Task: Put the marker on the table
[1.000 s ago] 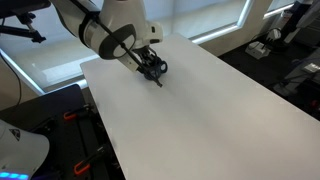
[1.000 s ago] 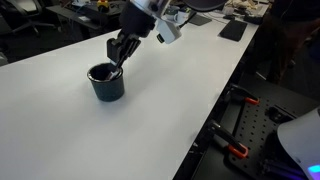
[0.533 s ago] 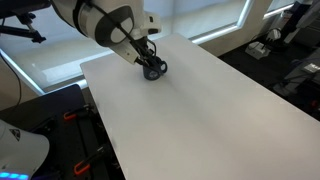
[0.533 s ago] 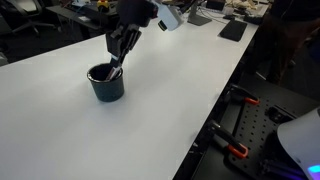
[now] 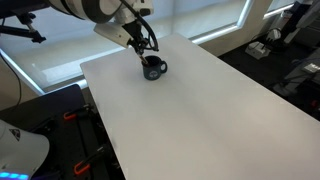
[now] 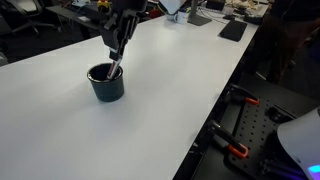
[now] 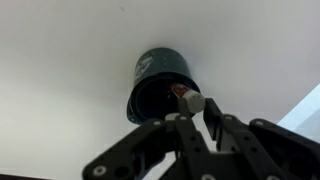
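Observation:
The dark round mug stands on the white table near its far end; it also shows in the other exterior view and in the wrist view. My gripper hangs just above the mug and is shut on the marker. The marker points down, its lower end inside the mug. In the wrist view the marker's reddish body and light end stick out between the fingertips, over the mug's opening.
A dark flat pad lies at the far end of the table. Black stands with orange clamps sit below the table's edge. Desks and gear crowd the background.
My gripper has risen from the mug's mouth, taking the marker up with it. The mug has stayed in place.

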Tool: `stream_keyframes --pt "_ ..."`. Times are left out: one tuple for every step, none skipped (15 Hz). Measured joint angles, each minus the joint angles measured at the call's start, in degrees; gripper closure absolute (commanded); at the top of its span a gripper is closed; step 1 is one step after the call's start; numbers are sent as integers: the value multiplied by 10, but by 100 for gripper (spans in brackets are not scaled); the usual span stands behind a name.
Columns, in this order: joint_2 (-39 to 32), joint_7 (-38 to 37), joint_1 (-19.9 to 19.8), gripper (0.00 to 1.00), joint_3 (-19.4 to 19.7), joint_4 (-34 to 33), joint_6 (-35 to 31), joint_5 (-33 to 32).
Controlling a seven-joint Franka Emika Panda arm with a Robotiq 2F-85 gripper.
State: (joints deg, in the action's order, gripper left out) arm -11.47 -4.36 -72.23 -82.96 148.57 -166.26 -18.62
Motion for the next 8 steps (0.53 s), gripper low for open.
stream_keyframes --pt "13 -5 -11 95 -17 -1 10 0" --pt "28 -9 -21 95 -33 -2 17 -1" --pt "46 -16 -30 95 -47 -3 23 -2" --pt "64 -21 -37 95 -59 -5 28 -3" --pt "83 -27 -42 95 -67 -7 33 -5" --pt "103 -31 -43 95 -73 -9 38 -6" --pt "122 -35 -42 95 -75 -11 42 -8" --pt "142 -35 -17 95 -53 -13 45 -1"
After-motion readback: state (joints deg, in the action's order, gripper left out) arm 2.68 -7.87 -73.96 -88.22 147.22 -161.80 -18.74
